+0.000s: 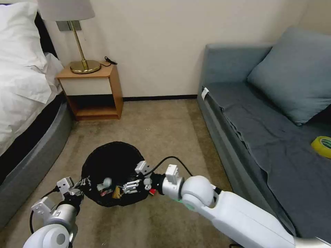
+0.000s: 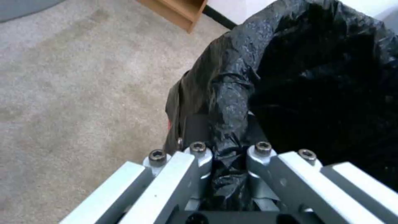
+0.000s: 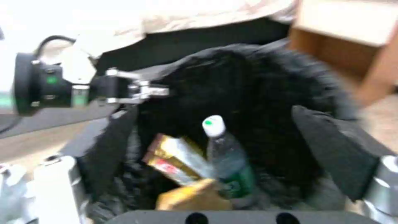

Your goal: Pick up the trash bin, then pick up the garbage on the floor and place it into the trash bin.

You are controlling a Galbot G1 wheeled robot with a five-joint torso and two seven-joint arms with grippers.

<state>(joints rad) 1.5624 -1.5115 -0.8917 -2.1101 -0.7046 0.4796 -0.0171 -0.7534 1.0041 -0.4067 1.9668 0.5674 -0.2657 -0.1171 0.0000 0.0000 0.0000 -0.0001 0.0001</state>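
Left gripper [image 1: 80,185] clamps the trash bin [image 1: 110,162] rim while the open right gripper [image 1: 136,184] hovers above, seemingly dropping garbage [image 3: 195,168]; next, withdraw.

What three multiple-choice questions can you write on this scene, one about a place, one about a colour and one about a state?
1. Where does the yellow tape roll lie?
A. on the grey sofa
B. on the wooden nightstand
C. inside the bin

2. What colour is the label of the clear bottle inside the trash bin?
A. blue
B. green
C. orange

3. What is the state of the left claw?
A. open above the carpet
B. shut on the lamp stem
C. shut on the trash bin

Key:
1 A, since the head view shows the roll on the sofa seat at the far right.
2 B, since the right wrist view shows a green band low on the bottle.
3 C, since the left wrist view shows its fingers pinching the lined rim, while the right claw hangs open over the bin.
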